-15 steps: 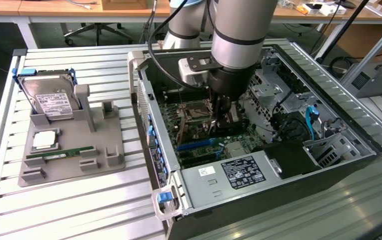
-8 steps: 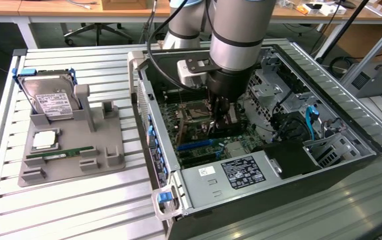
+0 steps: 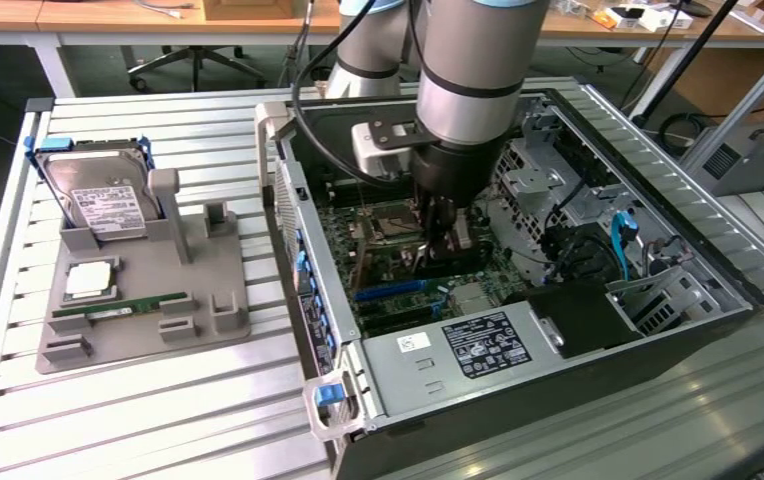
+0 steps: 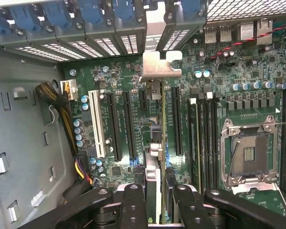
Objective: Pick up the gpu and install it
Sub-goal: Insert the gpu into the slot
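Observation:
My gripper reaches down into the open computer case, just above the motherboard. In the wrist view the gpu shows edge-on as a thin dark card, clamped between my two black fingers. Its silver bracket points toward the case's rear slot openings. The card hangs over the black expansion slots, between two of them; whether it touches a slot I cannot tell. In the exterior view the gpu is a dark sliver under the wrist.
A grey fixture at the exterior view's left carries a hard drive, a CPU chip and a green RAM stick. Inside the case are a CPU socket, a white slot, cable bundles and the power supply.

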`<state>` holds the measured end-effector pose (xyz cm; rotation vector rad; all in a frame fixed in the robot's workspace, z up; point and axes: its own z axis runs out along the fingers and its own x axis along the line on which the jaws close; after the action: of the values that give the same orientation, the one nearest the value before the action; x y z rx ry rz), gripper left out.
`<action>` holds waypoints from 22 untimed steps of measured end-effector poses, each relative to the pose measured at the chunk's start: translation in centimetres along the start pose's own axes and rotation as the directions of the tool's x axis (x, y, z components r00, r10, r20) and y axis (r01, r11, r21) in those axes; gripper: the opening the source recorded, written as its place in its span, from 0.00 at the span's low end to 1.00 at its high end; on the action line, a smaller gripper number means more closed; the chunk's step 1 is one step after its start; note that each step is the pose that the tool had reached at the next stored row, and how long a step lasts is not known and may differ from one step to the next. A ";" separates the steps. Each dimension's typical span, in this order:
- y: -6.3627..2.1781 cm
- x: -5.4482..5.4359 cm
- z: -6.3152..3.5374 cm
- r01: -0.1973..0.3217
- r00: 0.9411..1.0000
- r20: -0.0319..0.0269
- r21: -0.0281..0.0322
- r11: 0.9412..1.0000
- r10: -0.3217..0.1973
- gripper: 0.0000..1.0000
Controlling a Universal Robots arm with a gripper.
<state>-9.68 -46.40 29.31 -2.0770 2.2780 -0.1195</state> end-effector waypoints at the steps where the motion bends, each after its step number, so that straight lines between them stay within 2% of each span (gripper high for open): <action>1: 0.04 0.0 0.02 0.000 1.000 0.000 0.000 1.000 0.000 0.27; 11: 0.96 0.1 0.08 0.000 1.000 0.002 0.000 1.000 0.000 0.27; 22: 1.49 0.1 0.11 0.006 1.000 0.002 0.000 1.000 -0.006 0.27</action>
<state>-11.16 -46.39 29.06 -2.0831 2.2705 -0.1172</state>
